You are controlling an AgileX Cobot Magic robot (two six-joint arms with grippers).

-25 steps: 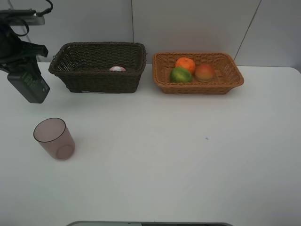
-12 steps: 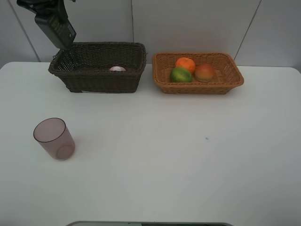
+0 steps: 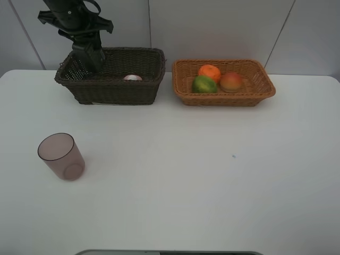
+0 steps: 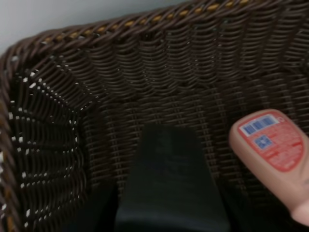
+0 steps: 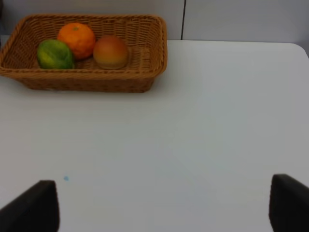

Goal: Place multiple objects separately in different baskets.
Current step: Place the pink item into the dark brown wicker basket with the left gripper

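Three fruits lie in the tan basket [image 3: 265, 87]; the pink bottle [image 4: 273, 147] lies in the dark basket [image 3: 114, 91]. The cup [image 3: 61, 155] waits near the tabletop's left edge. The left end effector [image 3: 90, 58] seems to hold a dark object [image 4: 169, 183]; the right end effector [image 5: 164, 203] is wide and empty.

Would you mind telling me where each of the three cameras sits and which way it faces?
Exterior high: mounted above the near table edge, looking down and back at the dark brown basket, orange-tan basket, mauve cup; the left arm shows.
Left wrist: over the dark basket, looking inside at the pink bottle and a dark object at the left gripper.
Right wrist: low, facing the orange-tan basket; right gripper fingertips show.
Shared: orange.
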